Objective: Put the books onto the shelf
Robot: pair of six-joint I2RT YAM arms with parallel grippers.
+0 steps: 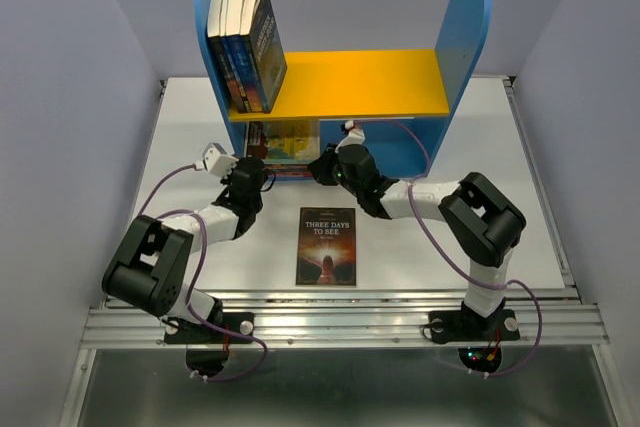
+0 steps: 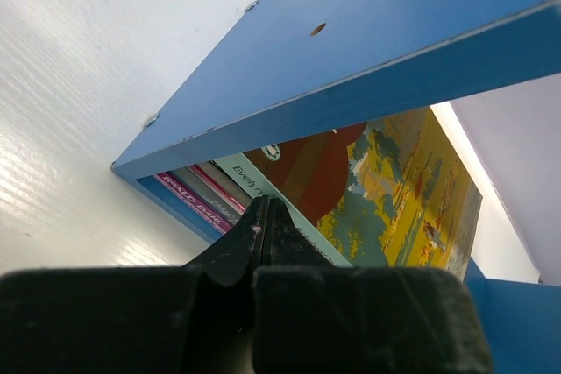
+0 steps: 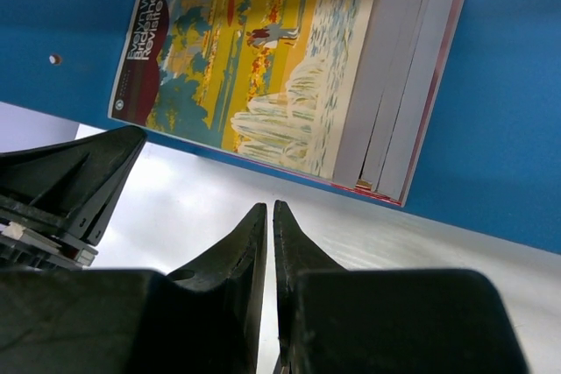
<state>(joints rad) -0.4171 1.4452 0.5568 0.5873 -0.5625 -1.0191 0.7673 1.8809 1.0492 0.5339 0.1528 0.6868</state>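
Observation:
The shelf stands at the back of the table, with three books upright at the left of its yellow upper board. In the blue lower compartment a flat stack of books lies with a yellow-teal cover on top. The dark "Three Days to See" book lies flat on the table between the arms. My left gripper is shut, its tips at the stack's spine edge under the shelf board. My right gripper is shut and holds nothing, just in front of the stack.
The white tabletop has grey walls on three sides and a metal rail along the near edge. The left arm's gripper body sits close to the left of my right fingers. Cables loop beside both arms.

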